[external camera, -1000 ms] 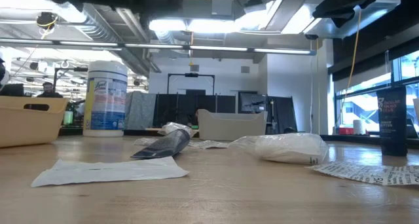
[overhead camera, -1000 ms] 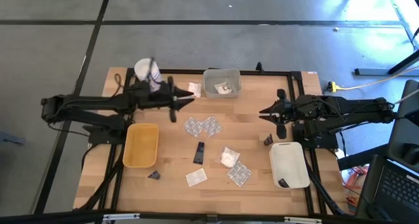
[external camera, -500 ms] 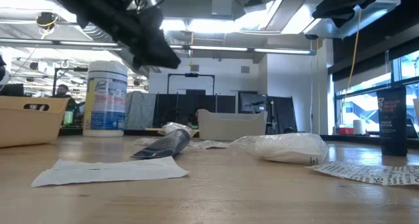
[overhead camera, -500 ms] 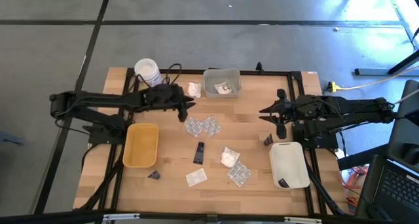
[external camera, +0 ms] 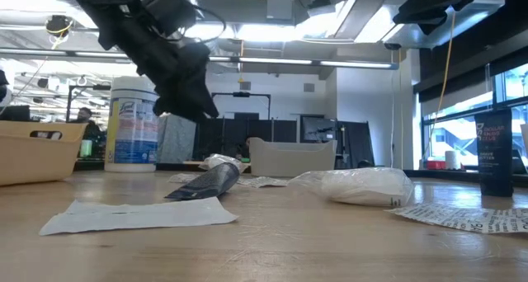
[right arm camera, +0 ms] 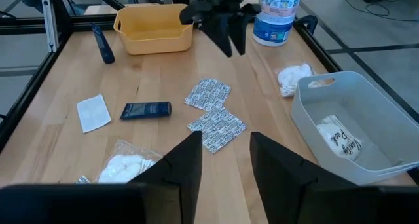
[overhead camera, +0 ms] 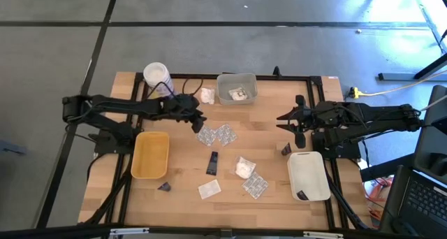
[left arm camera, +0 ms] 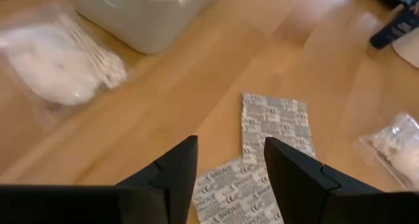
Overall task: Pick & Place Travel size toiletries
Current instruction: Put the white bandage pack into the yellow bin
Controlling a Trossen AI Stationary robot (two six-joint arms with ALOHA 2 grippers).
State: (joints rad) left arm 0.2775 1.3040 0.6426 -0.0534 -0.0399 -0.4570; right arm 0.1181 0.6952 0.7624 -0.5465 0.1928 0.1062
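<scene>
Right now the sachets (overhead camera: pixel 216 135) lie flat mid-table, just below and ahead of the left gripper (overhead camera: pixel 200 122), whose jaws stand open and empty. Looks like the approach step; next it must drop and pinch one. The right gripper (overhead camera: pixel 286 119) waits open near the white tray (overhead camera: pixel 308 176).

Dark tube (overhead camera: pixel 212 163) between yellow tray (overhead camera: pixel 151 155) and white tray (overhead camera: pixel 308 176)
</scene>
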